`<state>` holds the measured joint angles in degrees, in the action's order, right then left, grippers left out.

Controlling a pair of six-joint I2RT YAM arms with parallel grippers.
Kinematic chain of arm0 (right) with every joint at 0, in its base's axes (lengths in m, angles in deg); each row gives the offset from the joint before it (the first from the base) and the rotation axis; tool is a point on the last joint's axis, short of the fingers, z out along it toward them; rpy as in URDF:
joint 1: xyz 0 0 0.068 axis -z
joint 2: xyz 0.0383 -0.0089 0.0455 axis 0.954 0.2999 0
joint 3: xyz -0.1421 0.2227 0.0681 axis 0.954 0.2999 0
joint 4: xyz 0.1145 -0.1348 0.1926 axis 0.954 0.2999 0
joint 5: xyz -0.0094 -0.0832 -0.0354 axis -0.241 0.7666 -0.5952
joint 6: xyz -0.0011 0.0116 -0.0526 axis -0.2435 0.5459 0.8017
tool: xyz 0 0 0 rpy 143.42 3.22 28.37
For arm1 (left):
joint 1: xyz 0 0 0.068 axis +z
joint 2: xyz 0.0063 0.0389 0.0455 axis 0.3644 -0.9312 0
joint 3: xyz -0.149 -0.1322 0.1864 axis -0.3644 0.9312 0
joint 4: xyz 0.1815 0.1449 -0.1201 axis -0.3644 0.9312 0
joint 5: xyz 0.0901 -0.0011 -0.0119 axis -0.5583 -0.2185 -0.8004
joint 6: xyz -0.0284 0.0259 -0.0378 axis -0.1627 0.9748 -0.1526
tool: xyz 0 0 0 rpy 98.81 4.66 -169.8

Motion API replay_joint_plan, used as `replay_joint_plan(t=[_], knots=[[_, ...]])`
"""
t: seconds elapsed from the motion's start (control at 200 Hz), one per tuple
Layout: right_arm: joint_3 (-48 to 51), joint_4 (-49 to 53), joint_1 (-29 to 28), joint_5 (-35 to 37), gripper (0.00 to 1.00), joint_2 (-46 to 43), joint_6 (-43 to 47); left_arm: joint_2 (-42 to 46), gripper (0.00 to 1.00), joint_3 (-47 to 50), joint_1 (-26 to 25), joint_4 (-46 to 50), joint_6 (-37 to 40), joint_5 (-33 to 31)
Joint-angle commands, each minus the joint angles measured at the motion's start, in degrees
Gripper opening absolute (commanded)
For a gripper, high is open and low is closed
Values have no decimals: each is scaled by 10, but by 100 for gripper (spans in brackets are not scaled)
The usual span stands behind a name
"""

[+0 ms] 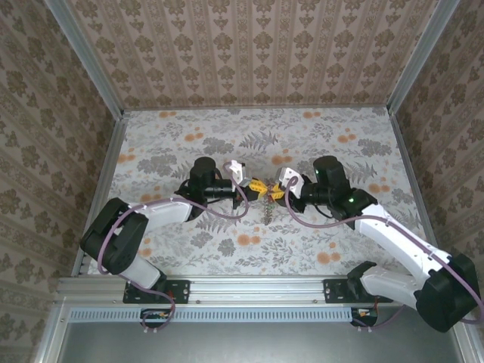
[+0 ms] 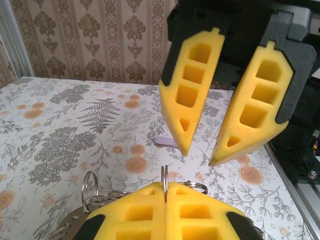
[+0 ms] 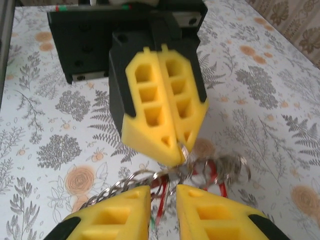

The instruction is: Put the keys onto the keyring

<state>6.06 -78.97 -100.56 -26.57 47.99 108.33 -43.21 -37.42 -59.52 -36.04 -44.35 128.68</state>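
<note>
The left tool (image 2: 165, 192) is shut tight on a thin ring (image 2: 164, 175). More rings (image 3: 227, 167) and a chain (image 3: 107, 192) hang with it in a bunch. Red keys (image 3: 214, 179) are mixed into the bunch. The bunch is in the middle of the surface (image 2: 60, 125), between the two tools. The right tool (image 3: 163, 195) is just beside the bunch. Its fingers are apart and hold nothing.

No readable text, labels or numbers anywhere.
</note>
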Motion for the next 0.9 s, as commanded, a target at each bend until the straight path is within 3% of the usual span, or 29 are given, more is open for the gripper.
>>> replay_joint_plan(t=[0.0, 0.275, 0.415, 0.585, 0.67, 0.75, 0.895], knots=[[-25, -4, 1, -34, 22, 20, 22, 26, 0, -15, 4, 6, 20, 22], [-35, 6, 2, -38, 13, 46, 40, 27, 0, -19, 3, 8, 20, 26], [-35, -3, 2, -35, 14, 52, 39, 27, 0, -19, 3, 11, 21, 31], [-37, -2, 2, -37, 3, 58, 35, 31, 0, -21, 3, 35, 33, 22], [-30, -3, 1, -24, 6, 54, 23, 38, 0, -34, 1, 112, 75, 1], [-9, -15, 2, -11, 21, 38, 2, 51, 0, -52, -2, 204, 132, -17], [31, -61, 19, 41, 33, -7, -132, 78, 0, -74, 0, 346, 217, -55]])
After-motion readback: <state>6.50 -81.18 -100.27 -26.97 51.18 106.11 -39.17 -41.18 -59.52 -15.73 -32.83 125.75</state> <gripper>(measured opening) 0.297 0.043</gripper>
